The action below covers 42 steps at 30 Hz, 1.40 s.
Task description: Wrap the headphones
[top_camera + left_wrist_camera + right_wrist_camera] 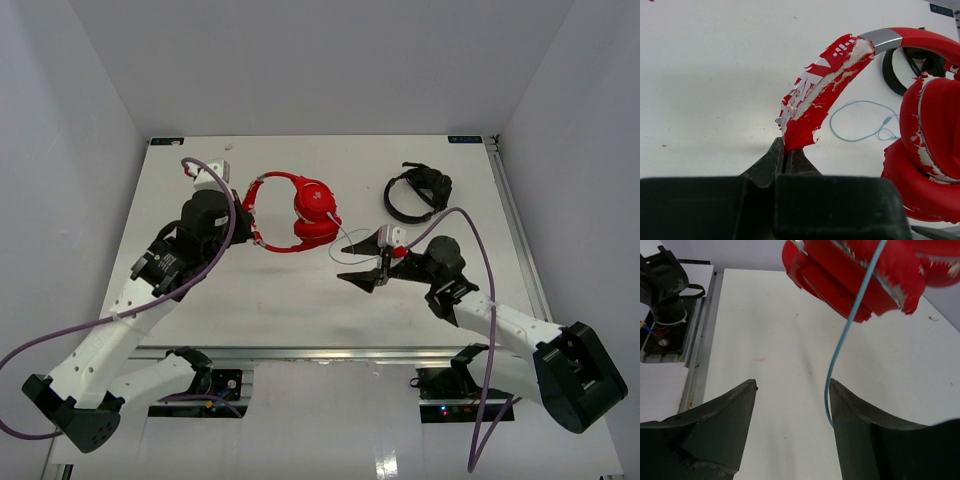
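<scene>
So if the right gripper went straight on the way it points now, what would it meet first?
Probably the thin blue cable, hanging between the right gripper's open jaws; beyond it, the red headphones, though depth is unclear.

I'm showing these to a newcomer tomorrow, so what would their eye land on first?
The bright red headphones near the middle of the table stand out most, with the left gripper shut on their headband, whose red covering is flaking to white. Next, their thin pale blue cable hangs inside the open right gripper. A black pair of headphones lies at the back right.
</scene>
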Each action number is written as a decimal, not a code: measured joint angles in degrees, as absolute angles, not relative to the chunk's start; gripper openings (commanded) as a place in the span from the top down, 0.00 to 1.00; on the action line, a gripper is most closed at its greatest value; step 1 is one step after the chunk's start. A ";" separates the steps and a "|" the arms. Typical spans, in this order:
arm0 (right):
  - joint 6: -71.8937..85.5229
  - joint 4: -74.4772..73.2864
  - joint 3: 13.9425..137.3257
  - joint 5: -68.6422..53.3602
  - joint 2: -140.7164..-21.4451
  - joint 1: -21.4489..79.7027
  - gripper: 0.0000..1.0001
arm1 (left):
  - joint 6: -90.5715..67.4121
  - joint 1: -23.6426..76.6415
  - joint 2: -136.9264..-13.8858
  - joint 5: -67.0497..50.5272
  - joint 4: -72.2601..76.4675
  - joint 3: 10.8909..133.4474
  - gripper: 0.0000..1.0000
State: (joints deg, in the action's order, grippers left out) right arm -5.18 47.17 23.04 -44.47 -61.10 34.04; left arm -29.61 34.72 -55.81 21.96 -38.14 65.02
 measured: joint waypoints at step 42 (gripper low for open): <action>6.78 73.53 30.14 -43.04 -87.72 34.05 0.38 | -31.10 34.72 -56.47 20.13 -40.71 85.51 1.00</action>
